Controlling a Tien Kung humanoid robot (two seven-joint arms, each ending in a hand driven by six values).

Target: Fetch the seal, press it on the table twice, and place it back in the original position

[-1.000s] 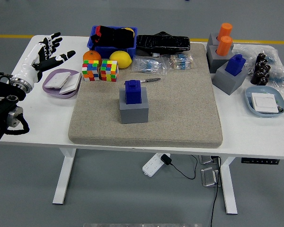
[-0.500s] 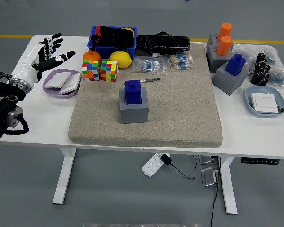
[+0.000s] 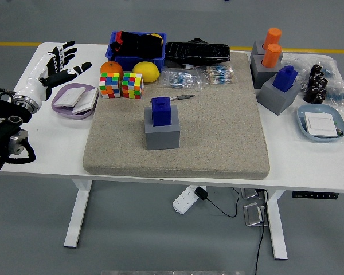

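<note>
Nothing on the table (image 3: 46, 137) has shifted since the earlier frames, and your left hand (image 3: 56, 63) has barely changed, staying at the same height at the upper left of the frame.

From the head view you see that hand hovering over the table's left end, fingers spread and holding nothing, just left of the lilac dish (image 3: 74, 98) with its white pads. Your right hand does not show anywhere in the frame.

The seal (image 3: 160, 110), dark blue, stands upright in its grey holder (image 3: 162, 134) at the centre of the frame, on the beige felt mat (image 3: 218, 137). It is well apart from your hand, with the dish and two colour cubes (image 3: 121, 85) lying between them. A small pen-like tool (image 3: 183, 97) lies on the mat just above and right of the seal.

Along the top of the frame you have an orange (image 3: 110, 68) and a yellow fruit (image 3: 145, 71) in front of a blue bin (image 3: 137, 51), a black bag (image 3: 198, 52), and clear packets (image 3: 200, 76) of small parts.

At the upper right a second blue seal (image 3: 285, 78) sits in another grey holder (image 3: 279, 97), behind it two orange seals (image 3: 272, 47) in a grey block. To the right lies a blue dish (image 3: 322, 122) with a white pad, near some dark figurines (image 3: 316, 83).
</note>
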